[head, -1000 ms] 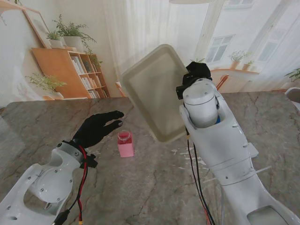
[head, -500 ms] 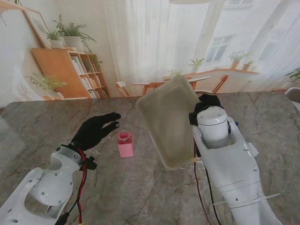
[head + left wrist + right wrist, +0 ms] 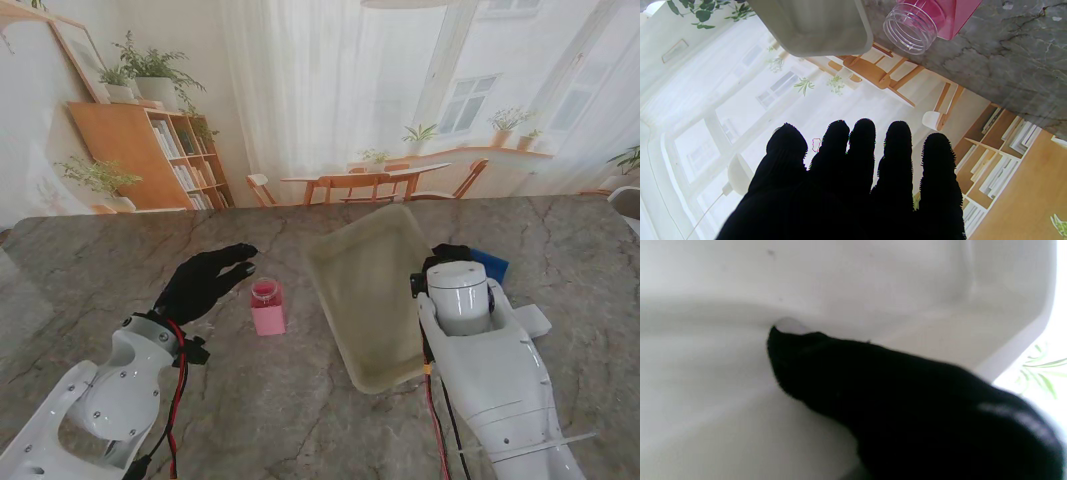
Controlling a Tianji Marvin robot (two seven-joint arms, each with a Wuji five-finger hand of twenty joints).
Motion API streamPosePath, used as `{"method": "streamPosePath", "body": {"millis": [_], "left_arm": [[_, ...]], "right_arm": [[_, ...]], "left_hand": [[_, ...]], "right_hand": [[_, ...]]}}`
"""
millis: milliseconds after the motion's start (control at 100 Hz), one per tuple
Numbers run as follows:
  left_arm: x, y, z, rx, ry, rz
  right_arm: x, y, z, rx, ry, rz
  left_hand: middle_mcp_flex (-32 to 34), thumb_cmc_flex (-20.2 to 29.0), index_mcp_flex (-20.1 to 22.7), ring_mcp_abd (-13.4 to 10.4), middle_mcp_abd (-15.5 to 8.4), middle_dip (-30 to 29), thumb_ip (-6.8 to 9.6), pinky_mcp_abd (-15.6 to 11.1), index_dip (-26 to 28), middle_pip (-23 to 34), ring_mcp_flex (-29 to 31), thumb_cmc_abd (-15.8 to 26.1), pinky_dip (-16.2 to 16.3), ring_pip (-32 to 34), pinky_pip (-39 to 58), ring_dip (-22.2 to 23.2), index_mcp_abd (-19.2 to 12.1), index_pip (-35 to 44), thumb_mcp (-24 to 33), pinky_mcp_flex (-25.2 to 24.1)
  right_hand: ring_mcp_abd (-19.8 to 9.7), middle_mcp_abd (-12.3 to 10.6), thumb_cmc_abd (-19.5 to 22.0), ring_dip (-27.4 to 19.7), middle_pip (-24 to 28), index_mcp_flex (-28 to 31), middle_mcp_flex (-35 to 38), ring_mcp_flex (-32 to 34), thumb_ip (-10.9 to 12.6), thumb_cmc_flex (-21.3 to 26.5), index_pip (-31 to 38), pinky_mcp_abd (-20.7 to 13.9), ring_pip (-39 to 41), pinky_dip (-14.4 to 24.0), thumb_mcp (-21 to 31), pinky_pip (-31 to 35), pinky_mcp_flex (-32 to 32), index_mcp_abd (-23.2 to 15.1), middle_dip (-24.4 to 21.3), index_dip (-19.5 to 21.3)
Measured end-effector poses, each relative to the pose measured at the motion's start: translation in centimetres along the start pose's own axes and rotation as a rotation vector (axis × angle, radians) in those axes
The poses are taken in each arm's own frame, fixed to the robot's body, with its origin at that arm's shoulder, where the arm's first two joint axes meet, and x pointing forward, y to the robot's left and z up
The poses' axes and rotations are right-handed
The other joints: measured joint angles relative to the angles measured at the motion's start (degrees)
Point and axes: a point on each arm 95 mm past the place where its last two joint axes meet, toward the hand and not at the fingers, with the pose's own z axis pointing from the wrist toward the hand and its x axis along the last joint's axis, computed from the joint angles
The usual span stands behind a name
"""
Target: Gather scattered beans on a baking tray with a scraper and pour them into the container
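While my right robot hand (image 3: 446, 262) clamps the baking tray (image 3: 372, 290) by its edge, low over the worktop (image 3: 300, 400), my left robot hand (image 3: 203, 278) hovers splayed and empty just beside the pink container (image 3: 267, 307).

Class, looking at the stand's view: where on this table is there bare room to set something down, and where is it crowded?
Bare marble lies left of the left hand and nearer to me than the pink container. It is crowded between the container and the baking tray, and around the right hand by the blue object.
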Motion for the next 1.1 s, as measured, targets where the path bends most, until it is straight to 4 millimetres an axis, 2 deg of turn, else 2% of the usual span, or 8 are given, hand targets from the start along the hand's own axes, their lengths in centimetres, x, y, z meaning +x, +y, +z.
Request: {"method": "streamPosePath", "body": {"millis": [400, 690, 790, 860, 910, 970, 1010, 1100], "left_arm": [[-0.3, 0.5, -0.1, -0.004, -0.015, -0.012], [-0.4, 0.8, -0.1, -0.020, -0.024, -0.016], [-0.4, 0.9, -0.1, -0.024, -0.026, -0.016], [-0.4, 0.9, -0.1, -0.025, -0.026, -0.017], [-0.4, 0.9, -0.1, -0.027, -0.026, -0.017], [-0.4, 1.0, -0.1, -0.029, -0.027, -0.018], [-0.4, 1.0, -0.1, -0.030, -0.028, -0.018], [-0.4, 1.0, -0.1, -0.033, -0.031, -0.023]], "right_arm": [[-2.7, -1.4, 1.8, 0.032, -0.097, -0.019], [-3.2, -2.5, 2.7, 0.062, -0.097, -0.041], [-3.3, -2.9, 3.0, 0.077, -0.085, -0.069], [-3.5, -3.0, 3.1, 0.097, -0.075, -0.084], [-3.7, -3.1, 3.2, 0.111, -0.070, -0.094], [-3.8, -3.1, 3.3, 0.129, -0.067, -0.107], [-4.0, -3.1, 3.4, 0.145, -0.066, -0.116], [-4.4, -3.0, 3.5, 0.169, -0.059, -0.148]], "left_hand": [[0.0, 0.0, 0.0, 0.0, 0.0, 0.0, 0.00, 0.0, 0.0, 0.0, 0.0, 0.0, 0.0, 0.0, 0.0, 0.0, 0.0, 0.0, 0.0, 0.0], [0.0, 0.0, 0.0, 0.1, 0.0, 0.0, 0.00, 0.0, 0.0, 0.0, 0.0, 0.0, 0.0, 0.0, 0.0, 0.0, 0.0, 0.0, 0.0, 0.0], [0.0, 0.0, 0.0, 0.1, 0.0, 0.0, 0.00, 0.0, 0.0, 0.0, 0.0, 0.0, 0.0, 0.0, 0.0, 0.0, 0.0, 0.0, 0.0, 0.0], [0.0, 0.0, 0.0, 0.1, 0.0, 0.0, 0.00, 0.0, 0.0, 0.0, 0.0, 0.0, 0.0, 0.0, 0.0, 0.0, 0.0, 0.0, 0.0, 0.0], [0.0, 0.0, 0.0, 0.1, 0.0, 0.0, 0.00, 0.0, 0.0, 0.0, 0.0, 0.0, 0.0, 0.0, 0.0, 0.0, 0.0, 0.0, 0.0, 0.0], [0.0, 0.0, 0.0, 0.1, 0.0, 0.0, 0.00, 0.0, 0.0, 0.0, 0.0, 0.0, 0.0, 0.0, 0.0, 0.0, 0.0, 0.0, 0.0, 0.0], [0.0, 0.0, 0.0, 0.1, 0.0, 0.0, 0.00, 0.0, 0.0, 0.0, 0.0, 0.0, 0.0, 0.0, 0.0, 0.0, 0.0, 0.0, 0.0, 0.0], [0.0, 0.0, 0.0, 0.1, 0.0, 0.0, 0.00, 0.0, 0.0, 0.0, 0.0, 0.0, 0.0, 0.0, 0.0, 0.0, 0.0, 0.0, 0.0, 0.0]], "right_hand": [[0.0, 4.2, 1.8, 0.0, 2.0, -11.7, -5.8, -2.3, 0.7, 0.0, -9.4, -1.2, 1.9, 0.0, 0.0, 0.0, 0.1, 6.2, 0.0, -4.6], [0.4, 9.7, 5.2, -1.9, -6.1, -19.4, -12.0, -4.1, 0.7, -0.1, -21.0, -2.5, 2.4, 0.0, -0.1, 0.0, 0.4, 8.2, -3.7, -12.2], [1.5, 11.5, 9.5, -3.1, -9.8, -23.2, -14.6, -5.7, 0.7, -1.6, -25.4, -2.6, 2.5, 0.0, -0.1, 0.0, 0.2, 7.5, -5.8, -15.7], [2.3, 12.9, 16.2, -3.1, -12.0, -26.5, -17.5, -8.1, 0.1, -4.1, -29.2, -2.8, 3.0, 0.1, 0.0, 1.4, -1.9, 7.1, -6.7, -19.2], [3.9, 14.3, 20.1, -2.9, -13.5, -28.1, -19.0, -10.8, 0.1, -5.4, -32.2, -2.8, 2.8, 2.3, -0.2, 3.0, -4.7, 7.2, -7.1, -21.5], [5.8, 14.8, 28.3, -0.8, -15.1, -29.5, -21.6, -17.0, 1.1, -8.5, -37.3, -2.8, -0.3, 17.5, -4.0, 3.6, -13.0, 7.0, -7.9, -27.1], [6.0, 15.2, 31.6, 0.3, -16.5, -29.5, -23.4, -21.0, 2.7, -10.0, -40.6, -2.8, -1.8, 23.5, -6.6, 3.6, -18.5, 7.0, -8.5, -30.2], [6.7, 16.9, 37.6, 1.5, -19.8, -30.6, -27.2, -27.5, 4.9, -13.9, -47.8, -2.8, -4.3, 28.5, -11.8, 0.6, -27.9, 7.8, -10.1, -35.5]]}}
